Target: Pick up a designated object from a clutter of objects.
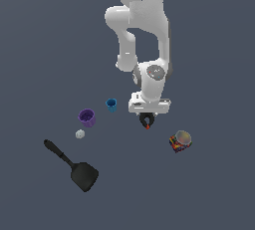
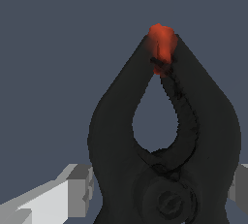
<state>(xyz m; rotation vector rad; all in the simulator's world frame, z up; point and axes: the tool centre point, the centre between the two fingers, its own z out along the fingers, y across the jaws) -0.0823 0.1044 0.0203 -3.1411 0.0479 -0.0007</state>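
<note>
The small black spring clamp (image 1: 147, 120) with its red-orange tip (image 1: 148, 126) sits directly under my hand in the exterior view. My gripper (image 1: 147, 116) is around it, with the fingers pressed against its two sides. In the wrist view the clamp (image 2: 116, 136) fills the picture, its red-orange tip (image 2: 161, 41) pointing away from the wrist. A grey finger (image 2: 72, 191) touches one side of it and the other finger (image 2: 240, 184) shows at the opposite edge. I cannot tell whether the clamp is off the floor.
In the exterior view a blue cup (image 1: 111, 105), a purple cup (image 1: 87, 117), a tiny white ball (image 1: 79, 134) and a black spatula (image 1: 74, 167) lie to the left of the gripper. A multicoloured can (image 1: 180, 141) lies to its lower right.
</note>
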